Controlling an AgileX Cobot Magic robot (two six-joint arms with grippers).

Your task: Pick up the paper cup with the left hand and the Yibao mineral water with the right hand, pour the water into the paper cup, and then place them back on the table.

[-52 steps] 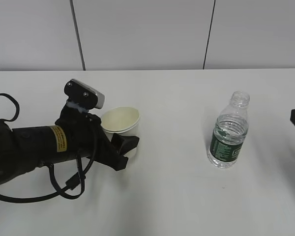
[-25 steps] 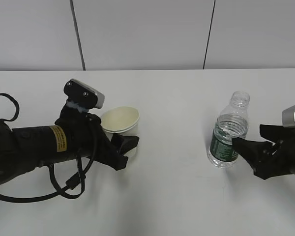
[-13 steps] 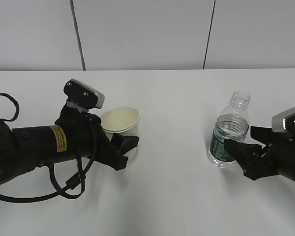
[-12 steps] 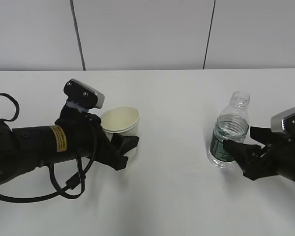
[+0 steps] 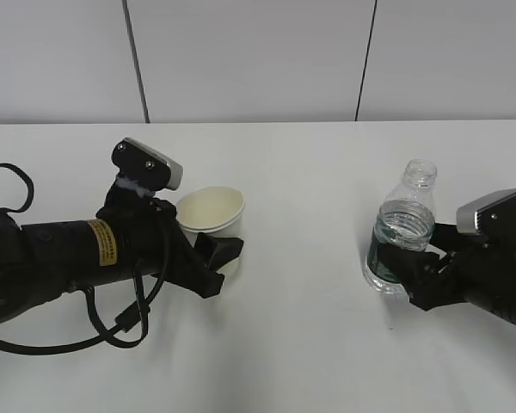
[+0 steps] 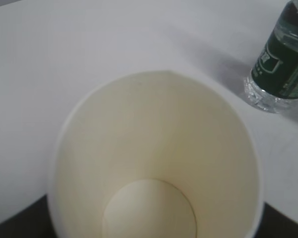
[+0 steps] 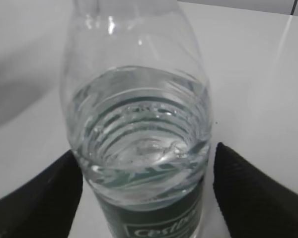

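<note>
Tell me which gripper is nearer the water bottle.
Right. The right gripper has its jaws on either side of the water bottle, while the left gripper sits far across the table at the paper cup.

A small white paper cup (image 5: 211, 218) with a cream, empty inside stood upright on my big white table (image 5: 301, 344). Well apart to its right stood a clear ribbed plastic water bottle (image 5: 401, 229) with a dark green label, open-topped and part full.

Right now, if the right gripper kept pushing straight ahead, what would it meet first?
The Yibao mineral water: it already stands between the right gripper's open fingers. Whether they touch it is unclear.
</note>
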